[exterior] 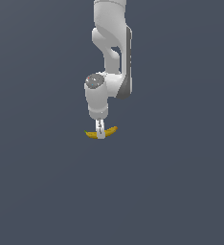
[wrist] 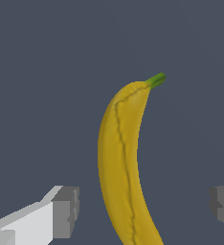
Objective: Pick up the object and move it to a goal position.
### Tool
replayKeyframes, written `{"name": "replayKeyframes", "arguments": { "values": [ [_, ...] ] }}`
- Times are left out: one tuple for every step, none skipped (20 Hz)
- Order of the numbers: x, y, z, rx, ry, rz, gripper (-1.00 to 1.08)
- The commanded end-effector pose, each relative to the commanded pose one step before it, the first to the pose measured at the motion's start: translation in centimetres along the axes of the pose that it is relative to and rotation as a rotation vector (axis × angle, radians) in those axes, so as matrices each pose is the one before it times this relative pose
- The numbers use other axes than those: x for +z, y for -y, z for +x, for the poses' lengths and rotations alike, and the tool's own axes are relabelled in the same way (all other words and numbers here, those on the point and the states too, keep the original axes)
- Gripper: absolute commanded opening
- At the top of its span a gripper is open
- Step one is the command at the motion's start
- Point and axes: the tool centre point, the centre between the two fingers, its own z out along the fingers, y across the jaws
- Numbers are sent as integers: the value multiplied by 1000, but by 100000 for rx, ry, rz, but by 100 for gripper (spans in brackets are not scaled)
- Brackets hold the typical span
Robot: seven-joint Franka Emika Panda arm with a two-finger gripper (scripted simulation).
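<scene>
I see the banana [wrist: 121, 162] lying between my spread jaws, its long axis crossing their closing line.

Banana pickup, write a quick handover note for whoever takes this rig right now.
Gripper: open, lowered over the banana, jaws standing on either side of it with visible gaps, so not touching.
Banana: in the exterior view it lies on the grey floor directly under the gripper, green stem end toward that view's left.
Done: approach and alignment over the fruit's middle.
Left: close the jaws, lift, carry to the goal. No goal marker shows in either view, so its location cannot be told from these pictures.
</scene>
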Motion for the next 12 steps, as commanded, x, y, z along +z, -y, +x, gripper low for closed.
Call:
{"name": "replayKeyframes", "arguments": {
  "values": [
    [107,-2,-5,7,-1,7,100],
    [146,-5,-10,0,0,0,100],
    [206,-15,21,69,3,-3,100],
    [261,-8,-18,0,0,0,100],
    [319,-18,14,69,1,-3,100],
    [374,-19,11,69,-1,-3,100],
    [427,-11,-28,0,0,0,100],
    [481,-21,20,98,-3,-3,100],
    [518,-15,4,69,-2,-1,100],
    [470,-10,8,69,0,2,100],
    [412,3,-23,0,0,0,100],
    [352,-3,17,68,6,7,100]
  ]
}}
